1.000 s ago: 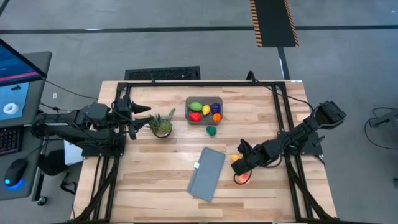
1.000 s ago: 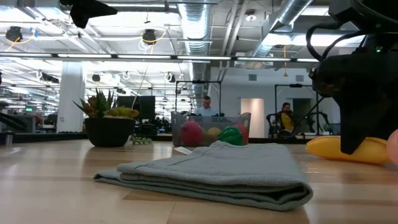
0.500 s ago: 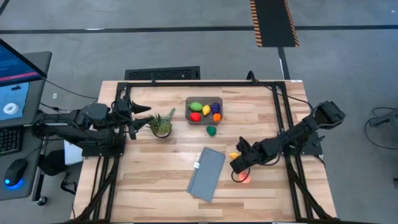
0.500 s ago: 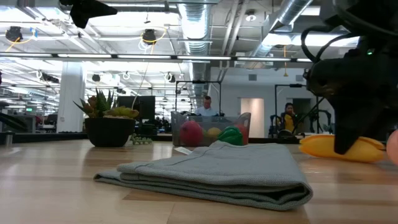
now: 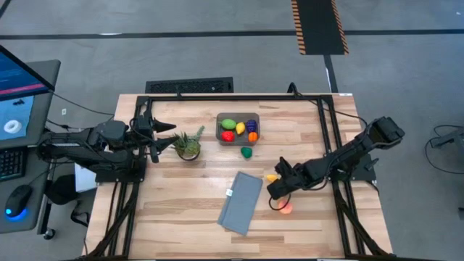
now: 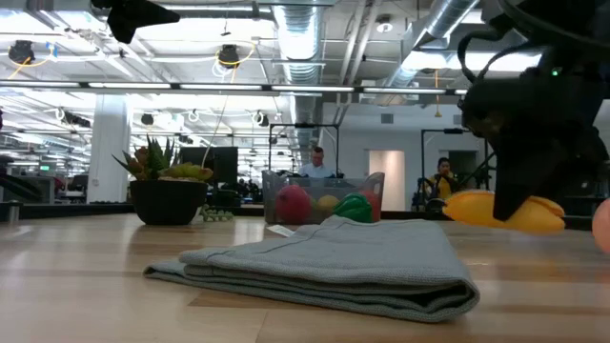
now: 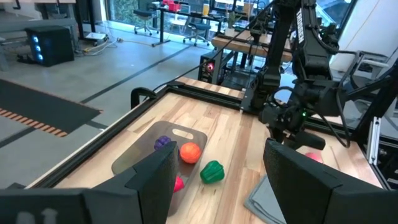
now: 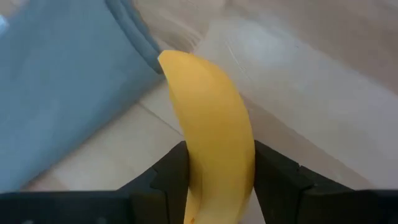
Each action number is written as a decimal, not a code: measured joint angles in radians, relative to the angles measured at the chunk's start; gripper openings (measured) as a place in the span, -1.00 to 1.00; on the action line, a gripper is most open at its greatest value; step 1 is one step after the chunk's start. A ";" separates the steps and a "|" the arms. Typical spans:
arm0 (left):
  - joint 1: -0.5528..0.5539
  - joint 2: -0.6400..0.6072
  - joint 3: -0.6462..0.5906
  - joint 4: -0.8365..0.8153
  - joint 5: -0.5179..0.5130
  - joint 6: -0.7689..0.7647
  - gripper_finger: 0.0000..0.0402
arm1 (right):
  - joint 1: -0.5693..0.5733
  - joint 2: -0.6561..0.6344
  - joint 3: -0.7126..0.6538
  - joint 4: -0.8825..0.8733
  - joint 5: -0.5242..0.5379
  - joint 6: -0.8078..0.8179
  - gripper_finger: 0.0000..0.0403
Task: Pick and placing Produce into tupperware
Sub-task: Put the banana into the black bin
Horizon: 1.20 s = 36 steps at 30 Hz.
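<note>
Left gripper (image 5: 165, 134): waiting beside the potted plant (image 5: 188, 145), its fingers (image 7: 146, 180) standing half open, holding nothing.
Tupperware (image 5: 238, 128): sitting near the table's far edge, containing several produce pieces.
Green piece (image 5: 246, 152): lying just outside the tupperware.
Folded grey cloth (image 5: 241, 202): lying between plant and right arm.
Right gripper (image 5: 273, 187): clamping the yellow banana (image 8: 214, 155), lifting it clear of the table (image 5: 181, 210).
Pink piece (image 5: 285, 208): resting just beside the right gripper.
</note>
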 joint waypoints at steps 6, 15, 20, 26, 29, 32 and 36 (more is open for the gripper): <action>0.000 0.000 0.000 0.000 0.000 0.000 0.13 | 0.000 -0.055 0.000 -0.008 0.044 0.001 -0.10; 0.000 0.000 0.000 0.000 0.000 -0.002 0.13 | -0.030 -0.155 0.001 -0.015 0.097 -0.024 -0.12; 0.000 0.000 0.000 0.000 -0.001 -0.007 0.13 | -0.083 -0.205 0.002 -0.014 0.099 -0.089 -0.13; 0.000 0.000 0.000 0.000 -0.002 -0.010 0.13 | -0.163 -0.254 0.002 0.023 0.099 -0.198 -0.09; 0.000 0.000 0.000 0.000 -0.002 -0.011 0.13 | -0.200 -0.275 0.002 0.053 0.099 -0.255 -0.11; 0.000 0.000 0.000 0.000 -0.002 -0.014 0.13 | -0.233 -0.292 0.002 0.089 0.098 -0.305 -0.13; 0.000 0.000 0.000 0.000 -0.003 -0.014 0.13 | -0.272 -0.310 0.002 0.123 0.093 -0.355 -0.11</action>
